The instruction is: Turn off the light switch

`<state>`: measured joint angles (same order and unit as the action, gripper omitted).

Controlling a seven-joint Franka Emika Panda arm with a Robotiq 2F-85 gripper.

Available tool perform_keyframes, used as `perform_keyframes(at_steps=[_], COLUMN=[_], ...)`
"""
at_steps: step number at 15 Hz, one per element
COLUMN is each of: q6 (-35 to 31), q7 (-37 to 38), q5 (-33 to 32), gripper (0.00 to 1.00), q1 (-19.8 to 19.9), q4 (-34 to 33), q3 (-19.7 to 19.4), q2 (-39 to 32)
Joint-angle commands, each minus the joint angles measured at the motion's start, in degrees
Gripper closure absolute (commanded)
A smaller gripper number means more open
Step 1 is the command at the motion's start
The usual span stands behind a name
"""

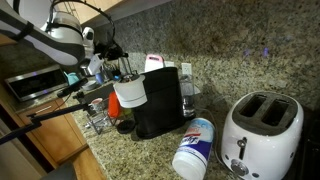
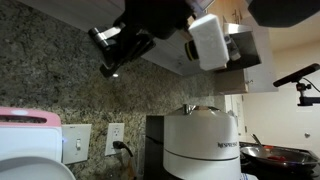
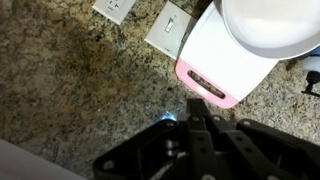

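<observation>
Light switch, a white rectangular toggle plate, is mounted on the speckled brown granite backsplash. In the wrist view it sits between a white wall outlet and a white cutting board with a pink edge, just beside both. Which way the toggle is tipped cannot be told.

Below the wall runs a matching granite countertop. On it stand a white two-slot toaster and a black coffee machine, with a white wipes canister with a blue label lying on its side between them.

The outlet has a dark plug in it (seen in an exterior view).

The black Robotiq gripper hangs in the air near the backsplash, touching nothing. Its fingers look pressed together, with no gap showing in the wrist view and nothing held. The switch lies ahead of the fingertips, apart from them, and the pink edge of the cutting board is nearer to them.
</observation>
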<state>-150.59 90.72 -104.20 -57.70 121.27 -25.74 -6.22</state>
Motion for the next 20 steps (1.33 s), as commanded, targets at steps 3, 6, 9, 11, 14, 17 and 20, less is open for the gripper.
perform_keyframes(at_steps=[3,6,9,11,14,17,20], q6=[0.8,-0.6,-1.2,-1.3,-2.0,-2.2,-2.3], q7=[4.4,5.6,8.0,11.3,17.6,24.2,30.4], q5=[-4.2,-4.0,-5.1,-7.1,-10.7,-14.6,-18.6], gripper=[1.00,1.00,1.00,1.00,1.00,1.00,1.00], q1=[20.6,28.4,33.8,35.7,37.0,37.0,36.7], q4=[8.8,10.7,13.4,15.5,18.7,21.5,24.0], q3=[20.7,27.6,32.6,34.3,34.7,33.7,32.2], q2=[10.2,12.0,14.6,17.2,21.1,24.6,27.8])
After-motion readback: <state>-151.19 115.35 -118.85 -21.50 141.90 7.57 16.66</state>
